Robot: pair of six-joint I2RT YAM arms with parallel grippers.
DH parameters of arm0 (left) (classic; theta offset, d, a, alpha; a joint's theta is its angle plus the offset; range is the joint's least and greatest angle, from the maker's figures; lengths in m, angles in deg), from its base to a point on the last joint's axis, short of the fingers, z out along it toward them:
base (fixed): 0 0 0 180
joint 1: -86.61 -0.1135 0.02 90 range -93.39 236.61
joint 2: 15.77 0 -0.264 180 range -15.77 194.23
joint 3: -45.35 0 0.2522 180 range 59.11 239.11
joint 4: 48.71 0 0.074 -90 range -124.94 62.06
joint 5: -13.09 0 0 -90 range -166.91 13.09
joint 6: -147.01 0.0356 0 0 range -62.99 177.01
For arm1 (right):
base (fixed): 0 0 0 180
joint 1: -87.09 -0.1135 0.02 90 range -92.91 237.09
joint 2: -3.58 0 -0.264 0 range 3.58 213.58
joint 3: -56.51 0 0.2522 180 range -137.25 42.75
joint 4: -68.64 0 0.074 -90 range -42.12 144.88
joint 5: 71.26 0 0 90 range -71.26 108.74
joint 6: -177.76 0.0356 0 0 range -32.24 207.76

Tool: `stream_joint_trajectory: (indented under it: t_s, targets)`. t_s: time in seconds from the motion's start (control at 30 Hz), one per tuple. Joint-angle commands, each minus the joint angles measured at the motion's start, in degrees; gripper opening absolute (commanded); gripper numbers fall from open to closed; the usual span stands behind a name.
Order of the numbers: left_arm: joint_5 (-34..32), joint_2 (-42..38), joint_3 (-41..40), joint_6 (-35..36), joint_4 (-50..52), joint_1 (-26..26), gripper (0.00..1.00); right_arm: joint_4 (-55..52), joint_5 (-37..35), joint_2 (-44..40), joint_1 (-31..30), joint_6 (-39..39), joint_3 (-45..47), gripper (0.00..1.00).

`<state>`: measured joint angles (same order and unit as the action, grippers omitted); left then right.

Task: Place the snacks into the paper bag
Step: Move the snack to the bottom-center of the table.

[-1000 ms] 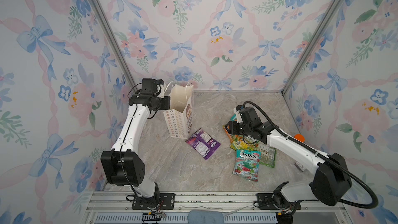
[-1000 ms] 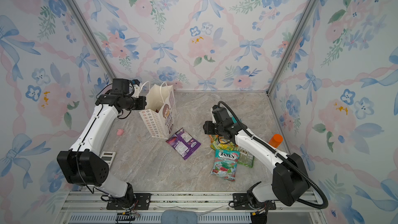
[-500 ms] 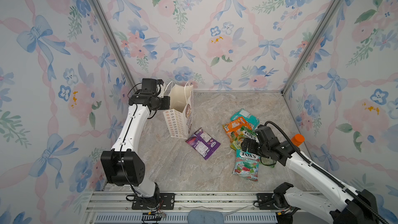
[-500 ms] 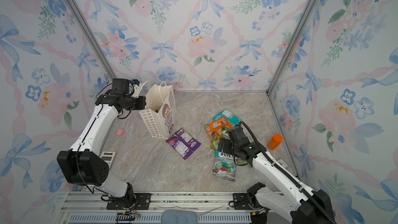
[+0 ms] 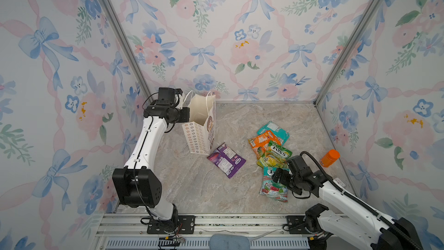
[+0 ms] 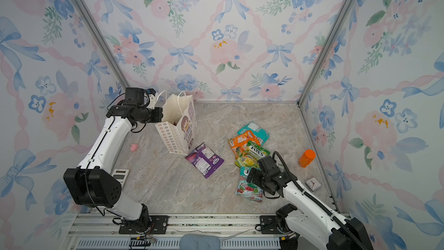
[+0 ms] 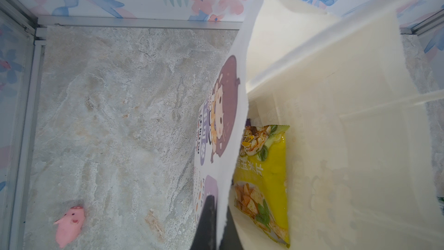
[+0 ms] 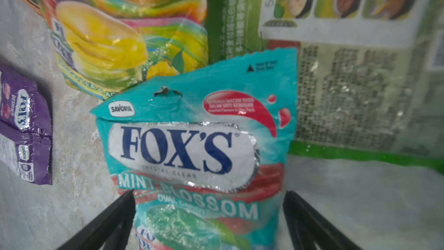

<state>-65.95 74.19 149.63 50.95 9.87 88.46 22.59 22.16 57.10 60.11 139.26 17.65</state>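
The paper bag (image 5: 201, 126) (image 6: 177, 128) stands upright at the back left. My left gripper (image 5: 185, 116) (image 7: 219, 224) is shut on its rim, one finger on each side of the wall. A yellow snack (image 7: 264, 176) lies inside the bag. On the floor lie a purple pouch (image 5: 225, 159) (image 8: 24, 126) and a pile of orange (image 5: 263, 140), teal (image 5: 274, 129) and green-yellow (image 5: 276, 156) pouches. My right gripper (image 5: 276, 176) (image 8: 209, 200) hangs open low over a teal FOX'S pouch (image 5: 274, 189) (image 8: 182, 150), a finger on each side, not touching it.
An orange bottle (image 5: 329, 158) stands by the right wall, with a small clock (image 6: 312, 183) near it. A pink pig toy (image 6: 134, 147) (image 7: 69, 222) and a grey scale (image 6: 120, 174) lie left of the bag. Flowered walls close three sides.
My right arm has pulled back from the far side of the pile to the teal FOX'S pouch at the front, and its jaws have opened wide. The left arm has not moved.
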Motion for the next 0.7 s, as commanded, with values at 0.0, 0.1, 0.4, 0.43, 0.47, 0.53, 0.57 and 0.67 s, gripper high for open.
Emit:
stream_joint_trajectory:
  t_s: [0.0,0.1,0.4,0.43,0.47,0.53,0.57,0.67]
  targets:
    - [0.34,0.23,-0.61,-0.44,-0.92,-0.22,0.0,6.57,4.0,-0.54,0.49,4.76,2.59,1.0]
    - [0.47,0.28,-0.57,-0.44,-0.96,-0.18,0.0,12.68,6.51,-0.46,-0.08,8.07,4.53,0.98]
    - [0.63,0.22,-0.57,-0.44,-0.93,-0.19,0.0,26.22,8.79,4.25,-6.8,15.93,4.45,0.93]
    - [0.62,0.17,-0.54,-0.44,-0.89,-0.18,0.0,26.88,8.88,4.93,-7.46,16.17,4.08,0.92]
    - [0.56,0.22,-0.53,-0.44,-0.87,-0.18,0.0,26.23,8.75,5.55,-7.94,15.5,3.42,0.93]
    - [0.67,0.22,-0.53,-0.44,-0.87,-0.18,0.0,21.71,7.75,6.11,-8.17,12.64,1.63,0.92]
    - [0.72,0.22,-0.59,-0.46,-0.94,-0.18,0.0,18.56,6.7,6.16,-8.02,10.72,0.73,0.92]
    - [0.75,0.22,-0.59,-0.45,-0.87,-0.19,0.0,13.03,3.93,5.28,-7.95,6.01,-0.09,0.89]
